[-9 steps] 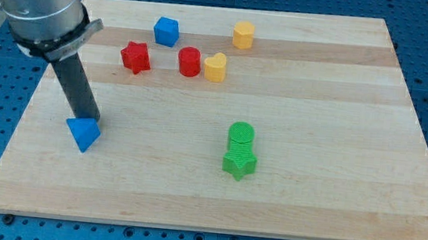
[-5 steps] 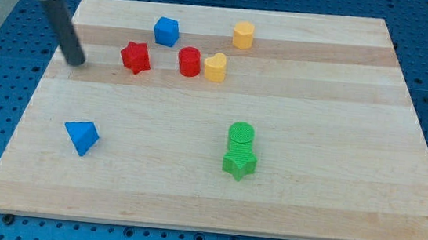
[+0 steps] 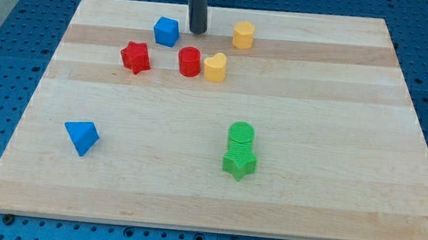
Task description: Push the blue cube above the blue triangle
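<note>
Having crossed, my tip (image 3: 197, 31) (beside blue cube (image 3: 166, 31))

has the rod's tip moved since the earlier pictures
Yes. My tip has swung from beside the blue triangle toward the view's top and right, and now sits just right of the blue cube, apart from it.

no readable text, labels or numbers

rod (image 3: 199, 0) cut off by the view's top edge
</note>
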